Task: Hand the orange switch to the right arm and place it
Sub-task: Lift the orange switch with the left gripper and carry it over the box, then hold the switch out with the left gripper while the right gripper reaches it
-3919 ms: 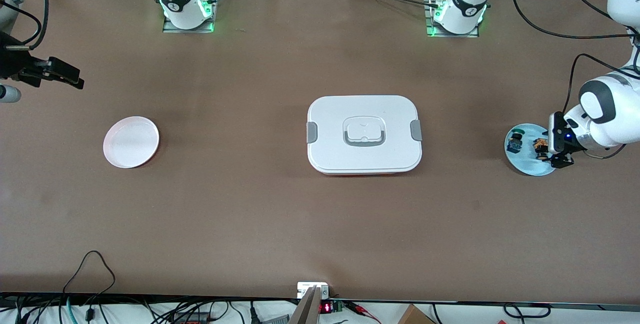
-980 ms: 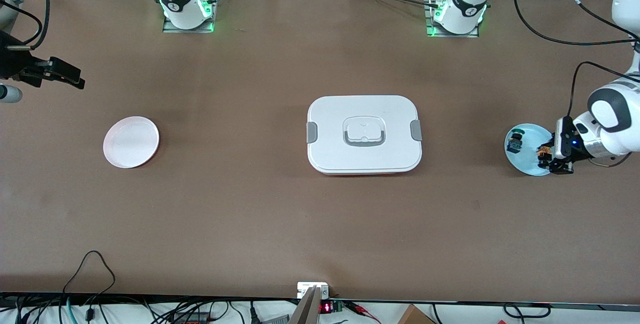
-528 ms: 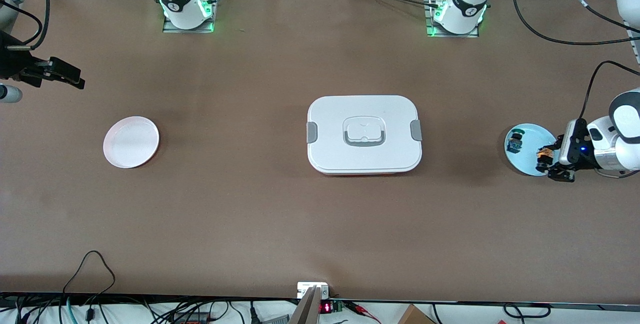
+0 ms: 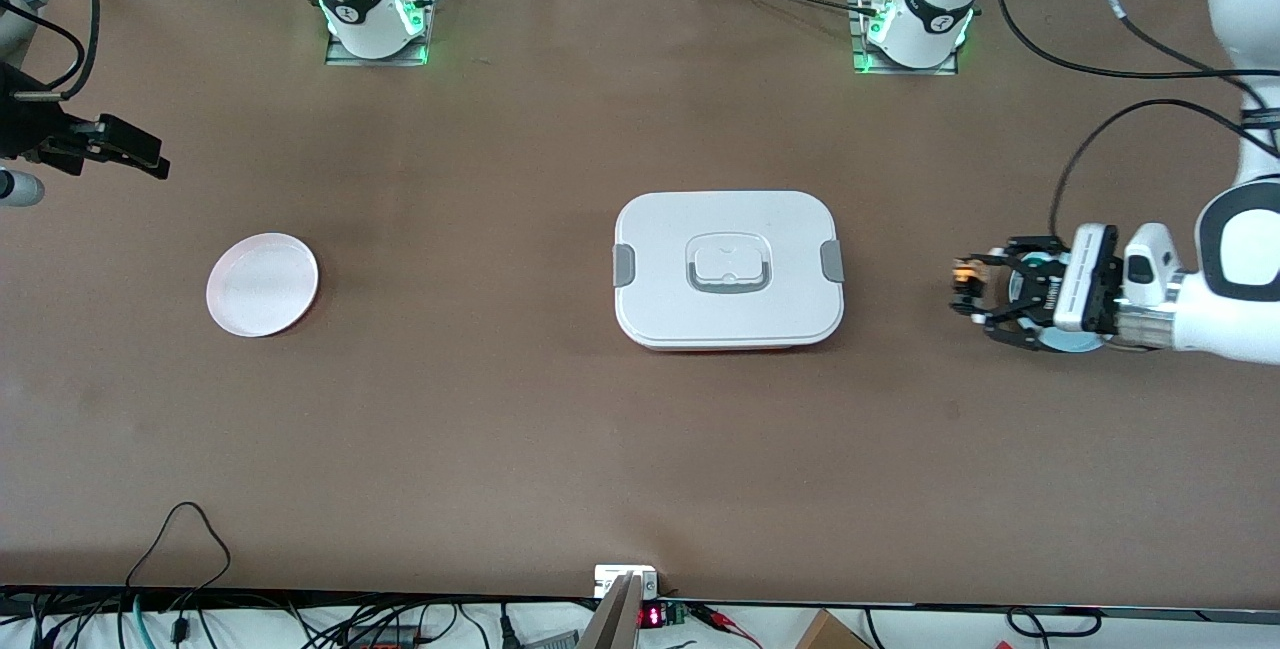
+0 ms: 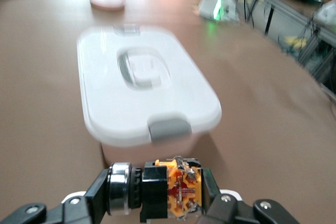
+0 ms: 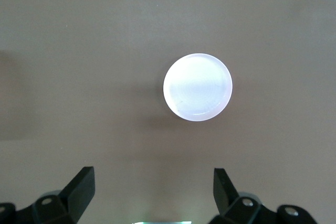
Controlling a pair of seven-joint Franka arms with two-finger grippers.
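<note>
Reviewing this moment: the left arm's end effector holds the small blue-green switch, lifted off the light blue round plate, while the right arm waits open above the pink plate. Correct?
One thing is wrong: the left end effector is shut on the orange switch, a small black cylinder with an orange-yellow block end, as the left wrist view shows. The rest holds: it is lifted off the light blue round plate, and the right end effector waits open above the pink plate.

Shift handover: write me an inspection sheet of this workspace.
Surface: brown table, no spills seen.
Job's things: orange switch held in the air by the left gripper, between the white lidded box and the blue dish.
Clutter: pink dish toward the right arm's end.
Grippers: left gripper shut on the orange switch; right gripper open, waiting high over the pink dish.
Cables: black cables near the left arm's base; more along the front edge.
Surroundings: two more white robot arms at the table's back edge.
</note>
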